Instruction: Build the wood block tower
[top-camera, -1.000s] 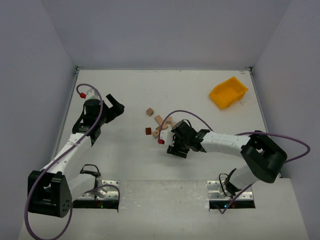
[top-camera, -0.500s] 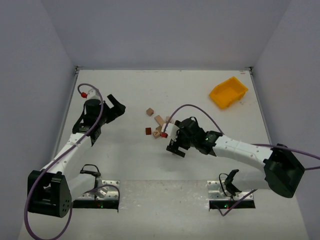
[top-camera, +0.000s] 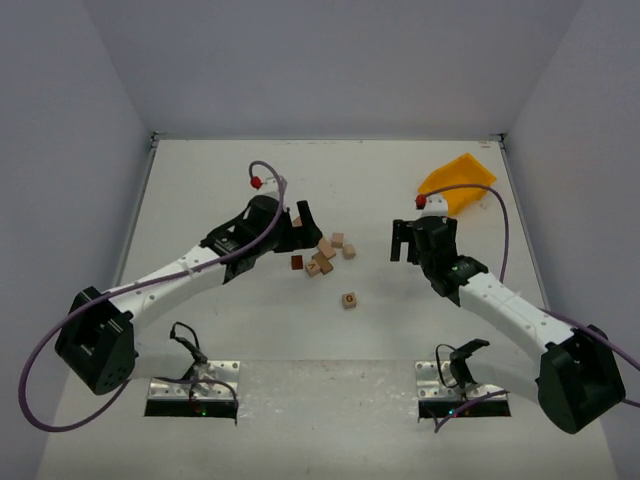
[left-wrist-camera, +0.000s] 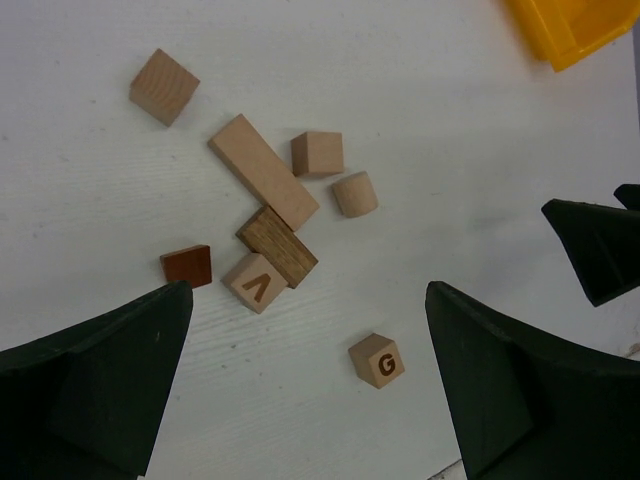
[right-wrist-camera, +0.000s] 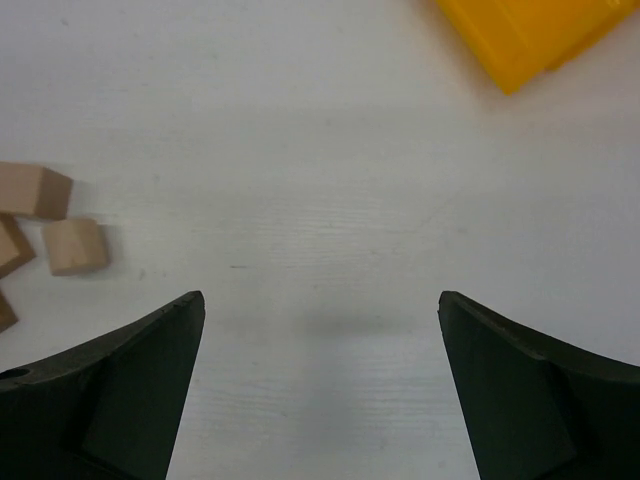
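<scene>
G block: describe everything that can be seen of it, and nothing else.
The G block is a small cube of pale wood with a dark letter G on its upward face. It sits flat on the white table, alone, apart from the cluster of blocks, on the side nearer the arm bases. Only the table touches it.

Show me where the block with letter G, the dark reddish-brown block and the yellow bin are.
G block (left-wrist-camera: 377, 360), left wrist view, on its lettered top face.
dark reddish-brown block (left-wrist-camera: 187, 266), left wrist view, middle of its top face.
yellow bin (right-wrist-camera: 530, 35), right wrist view, on its wall.
</scene>
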